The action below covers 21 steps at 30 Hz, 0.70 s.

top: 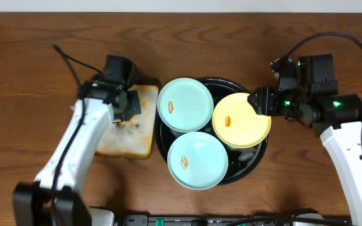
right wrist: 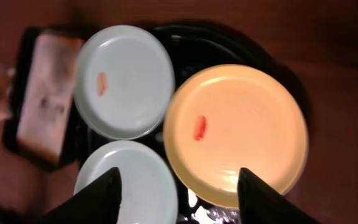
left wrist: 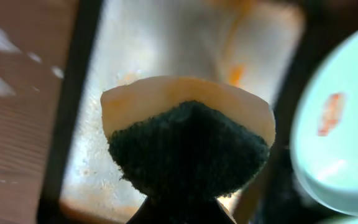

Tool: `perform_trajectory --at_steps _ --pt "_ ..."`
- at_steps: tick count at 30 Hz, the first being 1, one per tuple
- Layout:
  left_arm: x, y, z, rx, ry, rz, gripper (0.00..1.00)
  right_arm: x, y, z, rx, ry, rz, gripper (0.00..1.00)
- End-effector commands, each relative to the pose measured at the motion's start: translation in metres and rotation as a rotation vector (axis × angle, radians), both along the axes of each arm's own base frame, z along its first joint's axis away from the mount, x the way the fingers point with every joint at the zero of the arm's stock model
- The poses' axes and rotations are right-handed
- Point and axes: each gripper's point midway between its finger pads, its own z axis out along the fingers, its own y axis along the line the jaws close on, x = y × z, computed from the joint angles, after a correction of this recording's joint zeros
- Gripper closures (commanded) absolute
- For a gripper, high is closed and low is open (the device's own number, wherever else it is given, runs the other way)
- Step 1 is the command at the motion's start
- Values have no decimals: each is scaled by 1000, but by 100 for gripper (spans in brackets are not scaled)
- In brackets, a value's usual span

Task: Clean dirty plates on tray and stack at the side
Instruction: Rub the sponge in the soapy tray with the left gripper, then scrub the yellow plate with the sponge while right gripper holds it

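Sponge, green scour face toward cam, is clamped in L end effector over stained cream tray, prob. staged for wiping. R end effector hangs w/ fingers apart at yellow plate rim, likely to steady it. That plate + two mint plates lie on black tray; smears unwiped, none stacked.

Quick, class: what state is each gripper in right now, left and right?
Left gripper: closed, holding the sponge.
Right gripper: jaws open, holding nothing, above the rim of the yellow plate.
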Motion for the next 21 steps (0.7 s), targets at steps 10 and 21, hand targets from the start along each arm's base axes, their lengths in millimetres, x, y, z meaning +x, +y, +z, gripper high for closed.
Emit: perform_trajectory --at_steps 10,21 --pt "22 -66 79 -212 -156 -180 93 12 -35 -74 -155 261 -198 44" --pt "17 -175 67 -334 -158 -292 92 9 -66 -138 -255 451 -192 64"
